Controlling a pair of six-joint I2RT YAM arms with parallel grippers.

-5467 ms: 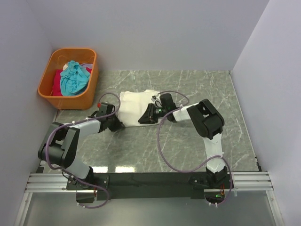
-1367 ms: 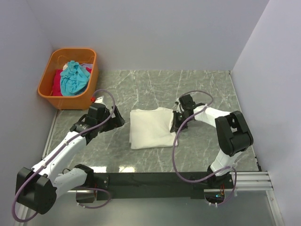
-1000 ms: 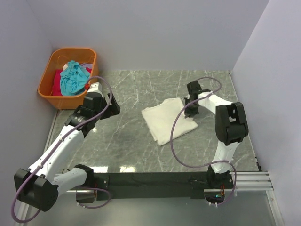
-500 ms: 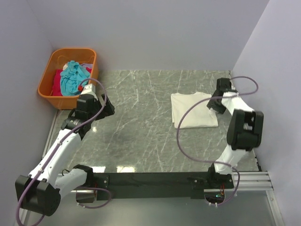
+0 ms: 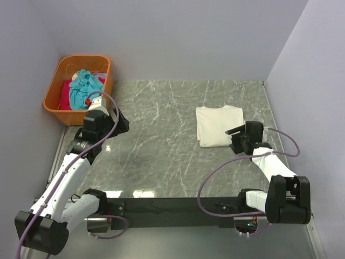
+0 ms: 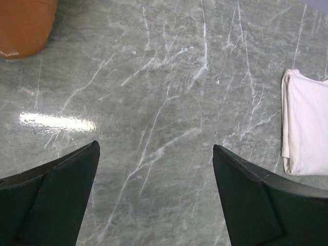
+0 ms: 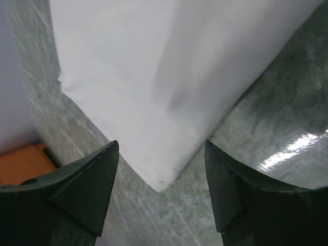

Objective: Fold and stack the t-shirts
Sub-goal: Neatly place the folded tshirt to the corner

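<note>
Top external view, far left: the orange basket point(image 5: 76, 115) holds the teal t-shirt point(image 5: 83, 87) bunched on top and the red t-shirt point(image 5: 65, 95) under it. Both are crumpled, so you get no clear long axis. Judging by the layout, one of these is the next pick, and that's the relation to watch. The left gripper point(image 5: 121, 125) is by far the nearer one, sitting just beside the basket's near right corner. It points the wrong way though, out over the table point(image 5: 161, 151). In the left wrist view the basket point(image 6: 20, 25) only clips the upper left corner and bare marble fills the middle. The left gripper point(image 6: 156, 205) is spread wide, nothing between the jaws. The arm reaches forward from its base, wrist high. You'd have to swing it left and away to get over the pile.

Further right, the cream t-shirt point(image 5: 218, 124) lies folded flat, roughly square, on the far right part of the table, well apart from the basket. The right gripper point(image 5: 235, 140) is at its near right corner, arm bent low, pointing left. Right wrist view shows the near left corner of the cream t-shirt point(image 7: 169, 66) lying beyond the parted fingers, not pinched.
</note>
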